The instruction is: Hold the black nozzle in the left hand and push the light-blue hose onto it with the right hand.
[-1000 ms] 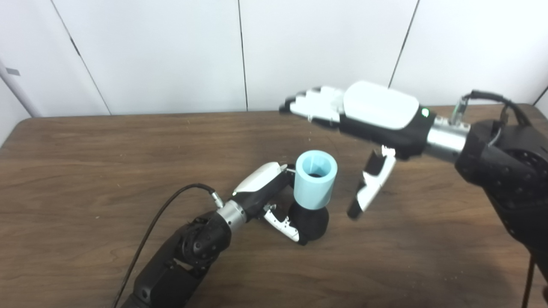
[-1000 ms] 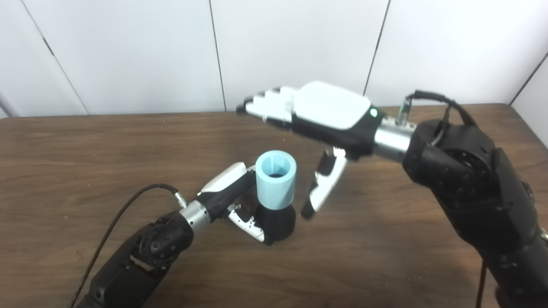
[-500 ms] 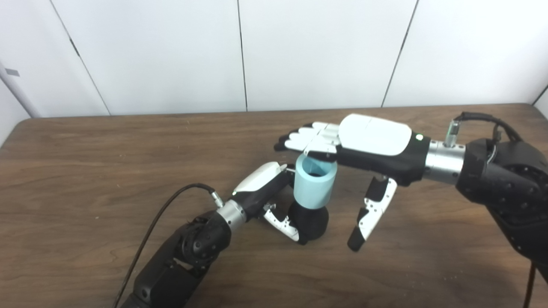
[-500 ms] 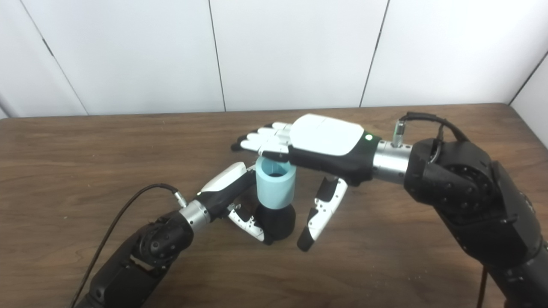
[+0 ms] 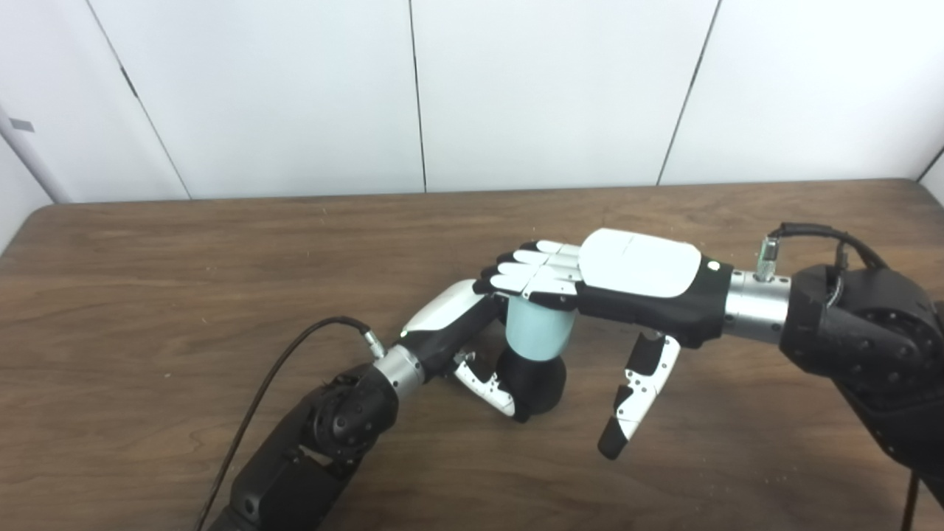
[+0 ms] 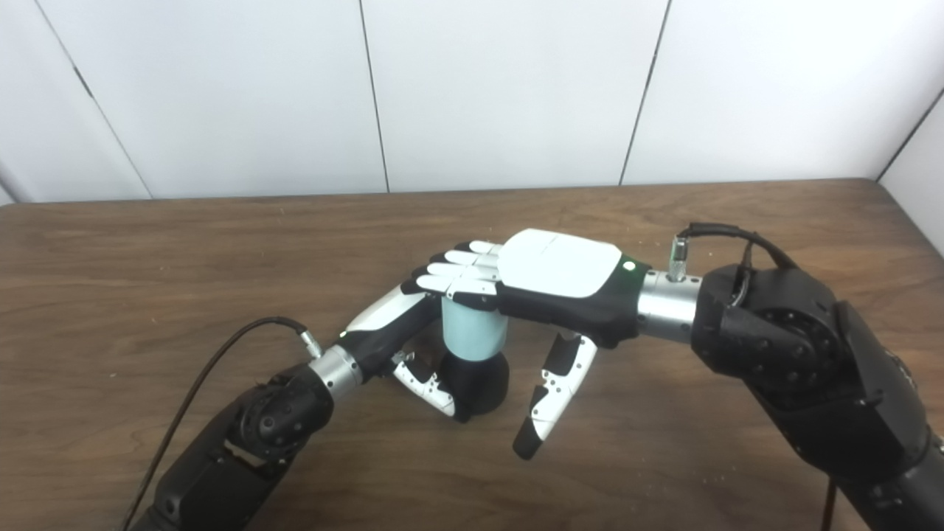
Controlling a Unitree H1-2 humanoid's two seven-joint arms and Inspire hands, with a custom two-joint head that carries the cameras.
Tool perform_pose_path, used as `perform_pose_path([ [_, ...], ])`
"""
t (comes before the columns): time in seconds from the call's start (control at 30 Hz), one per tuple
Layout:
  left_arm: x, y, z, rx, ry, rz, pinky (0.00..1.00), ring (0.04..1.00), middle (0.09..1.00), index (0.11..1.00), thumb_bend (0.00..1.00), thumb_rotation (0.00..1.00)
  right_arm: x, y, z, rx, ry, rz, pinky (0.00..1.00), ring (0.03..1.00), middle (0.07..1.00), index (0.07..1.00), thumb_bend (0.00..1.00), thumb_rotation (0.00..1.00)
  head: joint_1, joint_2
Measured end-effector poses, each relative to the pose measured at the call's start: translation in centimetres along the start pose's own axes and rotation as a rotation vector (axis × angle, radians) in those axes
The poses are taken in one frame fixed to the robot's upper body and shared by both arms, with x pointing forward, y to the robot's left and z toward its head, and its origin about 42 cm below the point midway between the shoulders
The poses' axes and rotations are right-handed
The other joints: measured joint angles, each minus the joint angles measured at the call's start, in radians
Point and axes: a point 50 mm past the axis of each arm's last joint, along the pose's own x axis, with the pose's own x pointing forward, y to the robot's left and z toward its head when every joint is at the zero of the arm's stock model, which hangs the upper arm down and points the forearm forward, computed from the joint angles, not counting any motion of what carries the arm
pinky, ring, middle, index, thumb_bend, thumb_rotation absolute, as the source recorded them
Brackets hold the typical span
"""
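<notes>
Short light-blue hose (image 5: 539, 332) upright on black nozzle (image 5: 537, 382) within clamped left robot hand (image 5: 472, 339); flat, spread right robot hand (image 5: 612, 276) atop.

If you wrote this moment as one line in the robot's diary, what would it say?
left hand: grips black nozzle on table | right hand: flat on top of light-blue hose, not gripping | hose: upright on nozzle

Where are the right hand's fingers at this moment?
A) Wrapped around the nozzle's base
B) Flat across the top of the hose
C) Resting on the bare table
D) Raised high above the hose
B: the right hand lies palm-down with its fingers covering the top of the hose, which stands on the nozzle held by the left hand; its thumb hangs free to the side.
</notes>
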Motion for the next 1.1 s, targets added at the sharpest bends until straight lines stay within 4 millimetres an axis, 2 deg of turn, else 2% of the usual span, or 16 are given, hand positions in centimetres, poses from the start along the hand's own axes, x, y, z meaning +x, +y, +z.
perform_pose_path([
  [0.27, 0.0, 0.0, 0.0, 0.000, 0.001, 0.000, 1.00, 0.605, 0.510, 0.471, 0.52, 0.00, 0.0, 1.0, -0.4, -0.091, -0.005, -0.007, 1.00, 1.000, 1.000, 1.000, 0.86, 0.70, -0.002, 0.003],
  [0.43, 0.0, 0.0, 0.0, 0.001, 0.003, 0.000, 1.00, 0.605, 0.510, 0.471, 0.52, 0.00, 0.2, 1.8, -0.2, -0.182, -0.004, -0.021, 1.00, 1.000, 1.000, 1.000, 0.83, 0.74, 0.000, 0.002],
  [0.7, 0.0, 0.0, -0.1, 0.003, 0.006, 0.000, 1.00, 0.605, 0.514, 0.469, 0.52, 0.00, 0.8, 2.6, 0.3, -0.308, -0.030, 0.011, 1.00, 1.000, 1.000, 1.000, 0.82, 0.75, -0.002, 0.005],
  [1.03, 0.0, 0.0, 0.0, 0.003, 0.006, 0.000, 1.00, 0.605, 0.514, 0.469, 0.52, 0.00, 0.5, 2.5, -0.4, -0.271, -0.063, -0.030, 1.00, 1.000, 1.000, 1.000, 0.79, 0.76, -0.005, 0.008],
  [1.1, 0.0, 0.0, 0.0, 0.003, 0.006, 0.000, 1.00, 0.605, 0.514, 0.469, 0.52, 0.00, 0.4, 2.4, -0.6, -0.232, -0.074, -0.057, 1.00, 1.000, 1.000, 1.000, 0.77, 0.72, 0.000, 0.008],
])
